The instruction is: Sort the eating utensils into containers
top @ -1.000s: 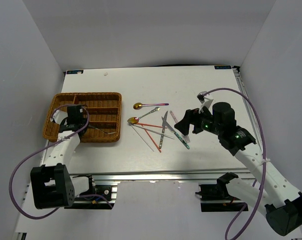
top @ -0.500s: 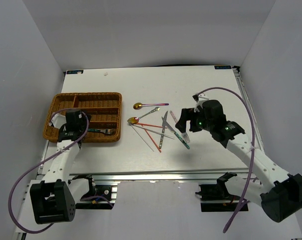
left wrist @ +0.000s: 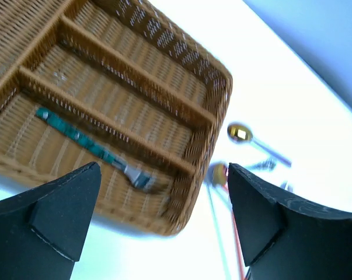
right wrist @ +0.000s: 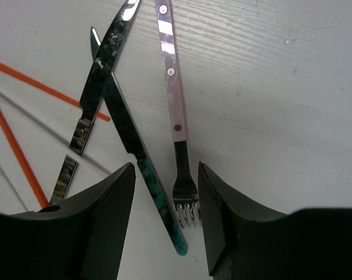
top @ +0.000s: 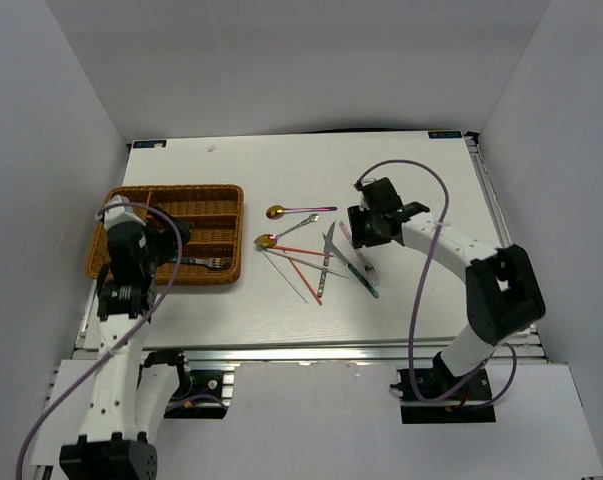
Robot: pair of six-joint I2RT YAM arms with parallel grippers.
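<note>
Right wrist: gripper (right wrist: pixel 165 175) astride pinkish fork (right wrist: pixel 176 116).

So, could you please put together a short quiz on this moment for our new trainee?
1. True or false: the wicker tray holds no utensils.
2. The right gripper straddles which utensil? A) a gold-bowled spoon B) the pink-handled fork C) a red chopstick
3. Fill in: the jaws of the left gripper, above the tray, are ____.

Key
1. False: a green-handled utensil lies in one slot.
2. B
3. open
</note>
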